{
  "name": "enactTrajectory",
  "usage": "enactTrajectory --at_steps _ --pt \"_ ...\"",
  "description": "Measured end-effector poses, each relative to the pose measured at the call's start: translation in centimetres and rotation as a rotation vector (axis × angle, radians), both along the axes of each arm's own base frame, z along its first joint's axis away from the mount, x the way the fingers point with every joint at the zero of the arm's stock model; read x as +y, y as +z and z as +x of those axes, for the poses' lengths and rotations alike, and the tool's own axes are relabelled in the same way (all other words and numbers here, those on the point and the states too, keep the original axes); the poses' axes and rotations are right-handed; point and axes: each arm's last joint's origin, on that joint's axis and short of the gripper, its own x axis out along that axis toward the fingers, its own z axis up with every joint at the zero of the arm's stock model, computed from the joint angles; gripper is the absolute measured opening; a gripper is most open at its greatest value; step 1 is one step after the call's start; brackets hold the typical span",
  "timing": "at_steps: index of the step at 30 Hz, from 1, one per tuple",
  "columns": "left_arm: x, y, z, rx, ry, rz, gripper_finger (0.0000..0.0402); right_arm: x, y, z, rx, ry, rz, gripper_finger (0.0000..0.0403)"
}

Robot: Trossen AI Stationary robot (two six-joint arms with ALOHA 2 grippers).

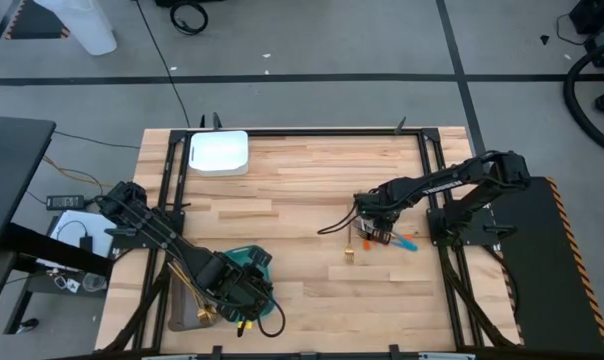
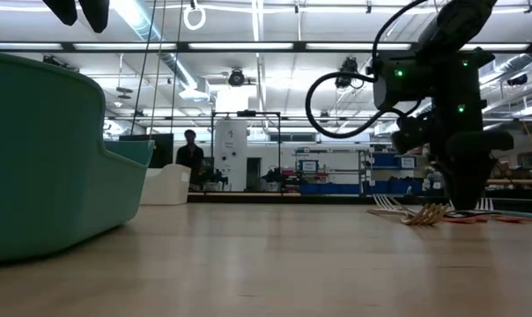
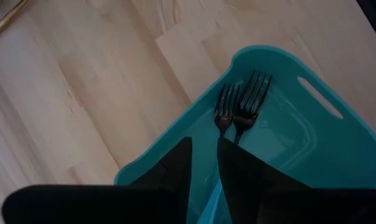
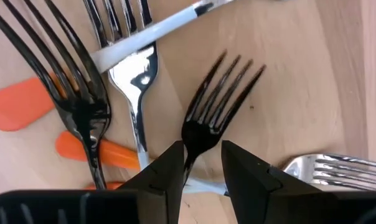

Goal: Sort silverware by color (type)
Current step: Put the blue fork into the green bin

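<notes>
My right gripper (image 4: 200, 158) points down over a pile of silverware (image 1: 377, 238) at the table's right, part open around a dark fork (image 4: 219, 93). Beside it lie another dark fork (image 4: 76, 93), a silver fork (image 4: 133, 68), orange handles (image 4: 17, 102) and a further silver fork (image 4: 337, 171). My left gripper (image 3: 204, 162) hangs above the teal tray (image 3: 263, 53) at the near left. Its fingers stand a little apart with nothing between them. Two dark forks (image 3: 244, 106) lie flat in that tray. My right gripper has the dark fork's neck (image 4: 189, 144), just behind the head, between its two fingers. They come from above, pointing down, one on each side of the fork. The fingers hide part of the handle. The fork lies flat on the table.
A white tray (image 1: 219, 152) stands at the far left of the table. A small gold piece (image 1: 350, 255) lies alone near the pile, and a blue piece (image 1: 407, 240) at its right. Bare wood stretches between the two arms.
</notes>
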Motion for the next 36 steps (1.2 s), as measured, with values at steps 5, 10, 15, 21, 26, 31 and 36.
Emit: enactTrajectory --at_steps 5,10,15,21,26,31,36 --pt "0.0 0.0 0.0 -0.001 0.0 -0.001 0.0084 0.0 0.0 0.0 -0.006 -0.018 0.015 0.0118" --pt "0.0 0.0 0.0 0.0 0.0 -0.001 0.0084 0.1 -0.4 -0.3 0.001 -0.054 0.023 0.0117" --pt "0.0 0.0 0.0 -0.001 0.0 -0.001 0.0084 0.1 -0.9 -0.8 0.005 -0.098 0.032 0.0117" --pt "0.0 0.0 0.0 -0.001 0.0 -0.001 0.0084 0.1 -0.9 -0.7 -0.008 -0.103 0.035 0.0093" --pt "0.0 0.0 0.0 -0.001 0.0 -0.002 0.0084 0.1 -1.0 -0.5 -0.022 -0.104 0.038 0.0046" --pt "0.0 0.0 0.0 -0.002 0.0 -0.002 0.0084 0.1 -0.8 -0.4 -0.027 -0.099 0.038 0.0012" --pt "0.0 0.0 0.0 -0.003 0.001 -0.003 0.0084 0.0 0.3 0.2 -0.067 -0.08 0.021 0.0016"
